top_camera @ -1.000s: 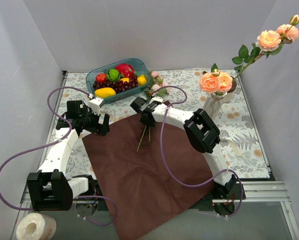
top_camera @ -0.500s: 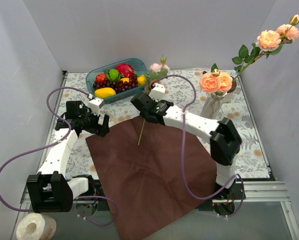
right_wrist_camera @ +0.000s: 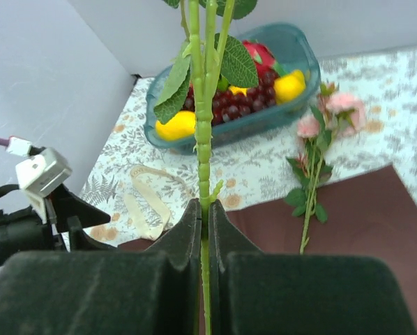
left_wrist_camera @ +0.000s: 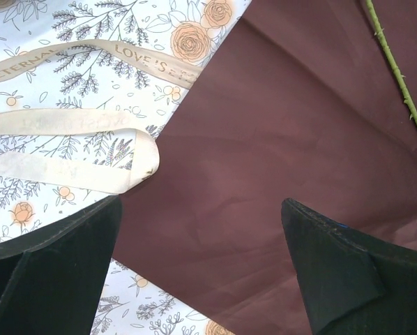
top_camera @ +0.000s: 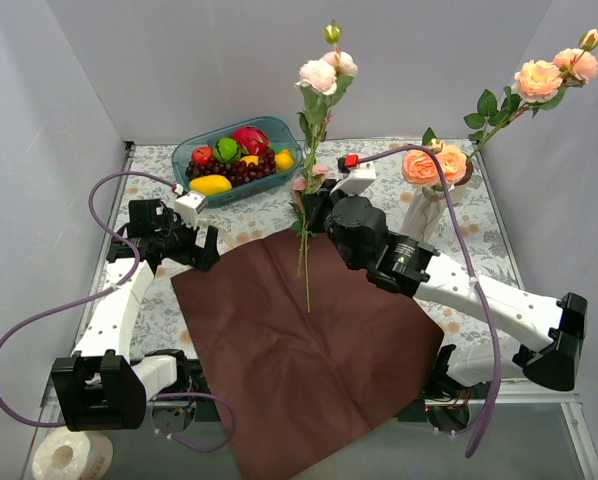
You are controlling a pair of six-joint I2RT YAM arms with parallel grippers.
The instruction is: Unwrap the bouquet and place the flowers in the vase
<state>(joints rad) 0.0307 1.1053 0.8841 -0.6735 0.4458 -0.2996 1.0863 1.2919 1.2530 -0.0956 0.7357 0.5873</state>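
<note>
1. Stem of one pink rose spray sat pinched between the right fingers, which were closed tight on the lower stalk. Blooms stood high and the stalk was near upright, its end hanging over the paper.
2. Left fingers were spread wide and held nothing, low over the paper's left edge, just beside the ribbon.
3. Vase stood at right rear, well apart from the held stem, with peach roses in it. One pink flower lay on the tabletop at the paper's far edge, near the bowl.
4. Judgement: the step in hand was the lift off the paper. To place it in the vase, keep the stalk vertical, lift its end above the rim, aim beside the stems already there, and lower straight. The top-heavy spray could pivot in so thin a pinch.
5. Materials:
   - Stalk: thin, green, ridged, plastic-looking.
   - Paper: maroon, matte, creased, lying flat.
   - Ribbon: cream, lettered, looped.
   - Vase: white, narrow.
</note>
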